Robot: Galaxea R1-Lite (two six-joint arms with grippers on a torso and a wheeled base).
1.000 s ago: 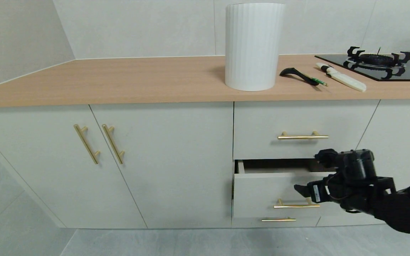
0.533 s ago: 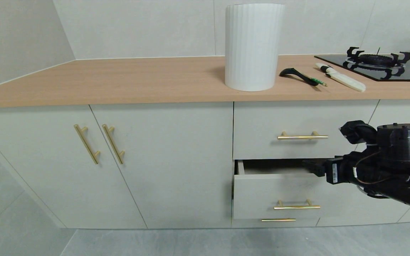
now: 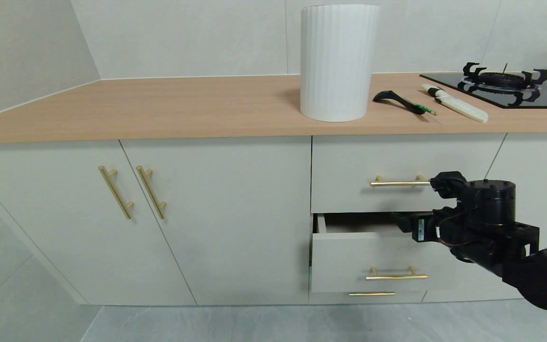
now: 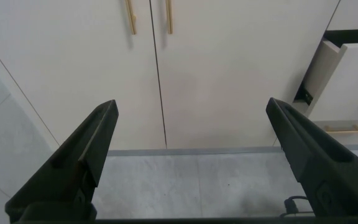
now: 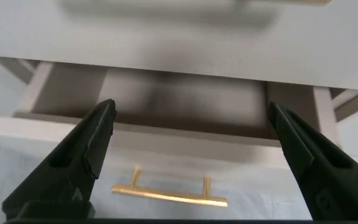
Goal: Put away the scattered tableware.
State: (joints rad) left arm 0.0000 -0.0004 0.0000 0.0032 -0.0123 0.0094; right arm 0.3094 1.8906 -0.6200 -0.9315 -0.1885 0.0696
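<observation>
On the wooden counter [image 3: 159,104] lie a black ladle [image 3: 399,102] and a white knife [image 3: 454,108], to the right of a tall white ribbed container [image 3: 336,61]. Below them the middle drawer [image 3: 363,259] stands partly pulled out, its inside dark. My right gripper [image 3: 420,202] hangs open just in front of the drawer's gap, at its right end, with nothing between its fingers. In the right wrist view the right gripper [image 5: 190,107] faces the drawer opening [image 5: 185,93] above the gold handle [image 5: 169,196]. My left gripper [image 4: 191,106] is open and empty, low before the cabinet doors [image 4: 160,68].
A black gas hob [image 3: 506,85] sits at the counter's far right. The top drawer with its gold handle [image 3: 404,182] is closed above the open one. Two cabinet doors with gold handles [image 3: 131,192] are on the left. Grey tiled floor [image 3: 254,323] lies below.
My right gripper has risen from the middle drawer's handle to the level of the drawer's gap, swinging right and then back left. The drawer is as far out as before.
</observation>
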